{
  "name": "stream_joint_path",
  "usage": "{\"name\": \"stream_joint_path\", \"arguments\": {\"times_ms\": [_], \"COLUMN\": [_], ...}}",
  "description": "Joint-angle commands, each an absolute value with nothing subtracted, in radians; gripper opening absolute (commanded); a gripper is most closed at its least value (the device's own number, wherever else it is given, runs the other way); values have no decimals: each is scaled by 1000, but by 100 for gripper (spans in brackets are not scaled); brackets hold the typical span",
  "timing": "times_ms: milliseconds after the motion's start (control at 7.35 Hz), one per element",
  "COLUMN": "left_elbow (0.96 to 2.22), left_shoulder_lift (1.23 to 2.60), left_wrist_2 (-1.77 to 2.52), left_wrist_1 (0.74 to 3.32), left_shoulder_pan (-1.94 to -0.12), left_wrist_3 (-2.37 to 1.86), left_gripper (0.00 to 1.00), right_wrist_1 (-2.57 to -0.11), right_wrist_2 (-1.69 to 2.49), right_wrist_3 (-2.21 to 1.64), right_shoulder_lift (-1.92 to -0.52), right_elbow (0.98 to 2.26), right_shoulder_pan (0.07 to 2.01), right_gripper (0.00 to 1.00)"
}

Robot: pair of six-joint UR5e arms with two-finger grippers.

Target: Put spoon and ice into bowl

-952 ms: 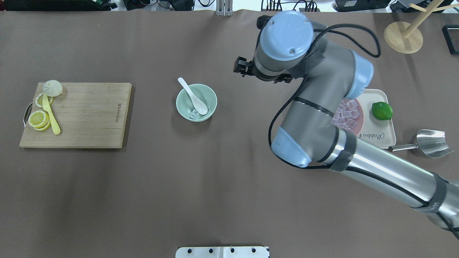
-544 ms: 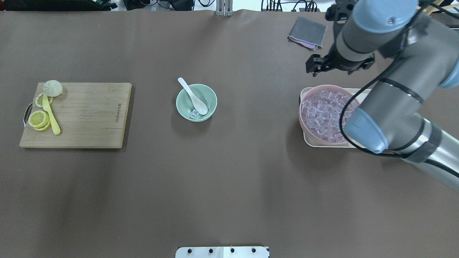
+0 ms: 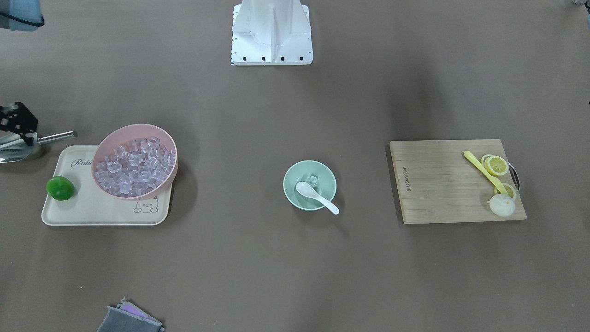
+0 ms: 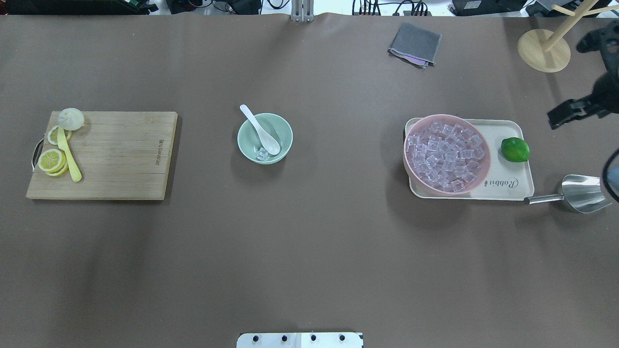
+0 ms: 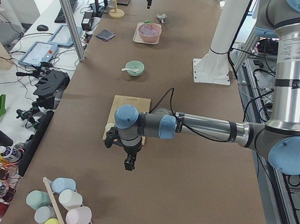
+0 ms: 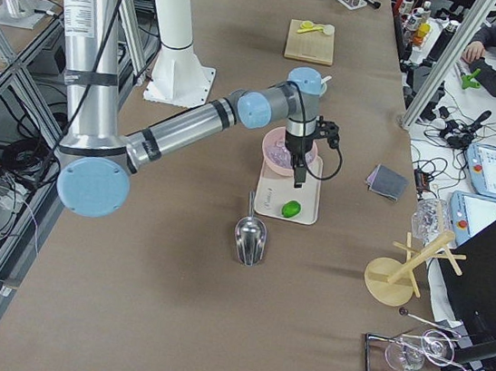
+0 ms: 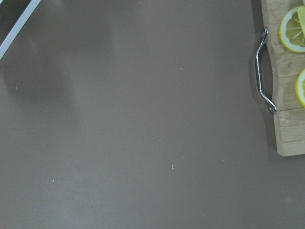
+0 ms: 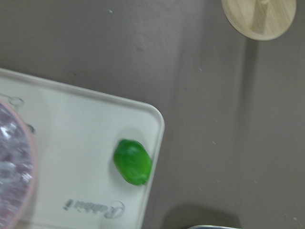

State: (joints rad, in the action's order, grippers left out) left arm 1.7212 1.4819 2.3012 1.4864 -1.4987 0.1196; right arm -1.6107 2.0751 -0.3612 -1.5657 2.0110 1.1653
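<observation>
- Claw positions first: the right claw (image 4: 558,117) is hanging at the right edge of the overhead view, above bare surface (image 4: 309,251) beyond the tray (image 4: 512,186). Only a dark sliver of it is showing, so I cannot tell whether it is apart or together.
- The left claw (image 5: 129,164) is hovering off the outer end of the cutting board (image 4: 121,154). It is showing only in the side view, so its state cannot be told either.
- Below the right wrist camera are lying the lime (image 4: 515,149) and a corner of the tray. The pink bowl (image 4: 408,159) of cubes is sitting beside them, and the metal scoop (image 4: 582,193) just off the tray.
- Well apart, mid-surface, the spoon (image 4: 263,133) is resting with its scoop in the bowl (image 4: 289,137) and its handle leaning out over the rim. One cube of ice (image 4: 262,154) is sitting in the bowl just beside the scoop.
- Both placings are looking done, so the step in hand is reading as the right arm pulling away. The next move is calling for little beyond parking clear of the metal scoop and the wooden stand (image 4: 544,50).
- A second ago the right arm was stretching over the middle-right of the surface, hiding much of the tray. Half a second ago it was over the tray's far edge, and now it is almost leaving the overhead view. Spoon, ice and bowl are sitting unchanged.
</observation>
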Motion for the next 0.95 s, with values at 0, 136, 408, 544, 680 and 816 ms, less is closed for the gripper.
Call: {"name": "stream_joint_path", "arguments": {"times_ms": [0,136,408,544,680,816], "left_elbow": [1721,1718,1718,1723,1733,1739], "left_shoulder_lift": [1482,1483,1480,1480,1480,1480], "left_wrist_2": [2301,2301,2299,2301,2302,2301], "left_wrist_1": [1486,1486,1485,1486,1488,1488], "left_shoulder_pan": [-1499,-1499,-1499,-1499,-1499,-1499], "left_wrist_3": [120,120,120,120,121,121], "left_gripper": [100,100,100,100,100,100], "right_wrist_1": [-1500,-1502,-1511,-1511,-1503,-1500], "right_wrist_2": [2205,2233,2233,2233,2243,2272], "right_wrist_3": [-173,-96,-98,-101,-97,-95], "right_shoulder_lift": [-1821,-1901,-1980,-2012,-2025,-2023], "right_elbow": [2008,2008,1999,1979,1979,1979], "right_shoulder_pan": [1323,1385,1443,1453,1480,1482], "right_gripper": [100,100,100,100,100,100]}}
